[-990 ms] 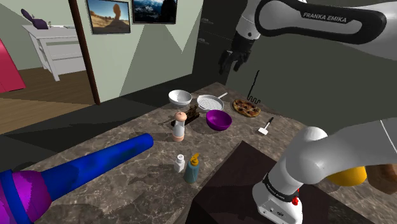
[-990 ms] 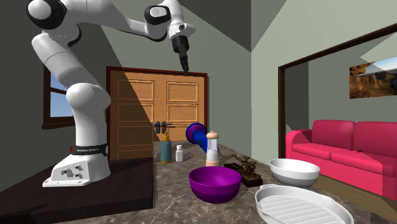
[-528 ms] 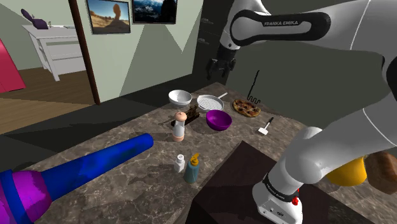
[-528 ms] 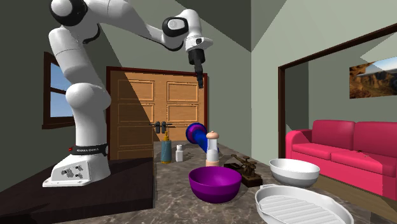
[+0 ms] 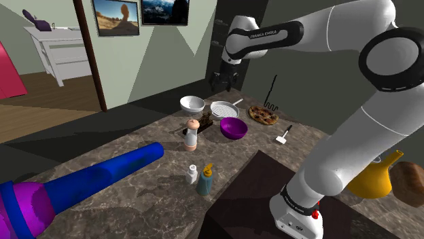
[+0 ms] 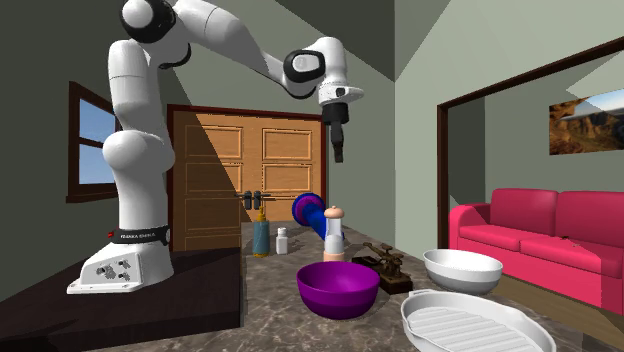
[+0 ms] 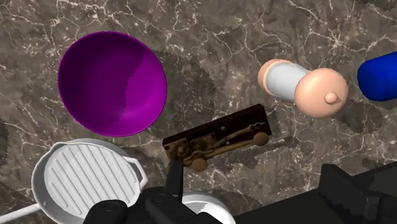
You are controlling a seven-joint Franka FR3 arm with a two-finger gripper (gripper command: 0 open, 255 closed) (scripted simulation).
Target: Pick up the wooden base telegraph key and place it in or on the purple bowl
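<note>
Shoulder view has the gripper (image 5: 221,83) up in the air above the counter (image 5: 170,197), telegraph key (image 5: 206,123) sitting just beside the purple bowl (image 5: 233,127); second exterior view, key's behind the bowl; wrist view, fingers (image 7: 350,194) apart, empty.

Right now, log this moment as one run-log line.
stage: pre-grasp | gripper: open, empty, high over table | telegraph key: on table beside purple bowl, untouched | purple bowl: empty
</note>
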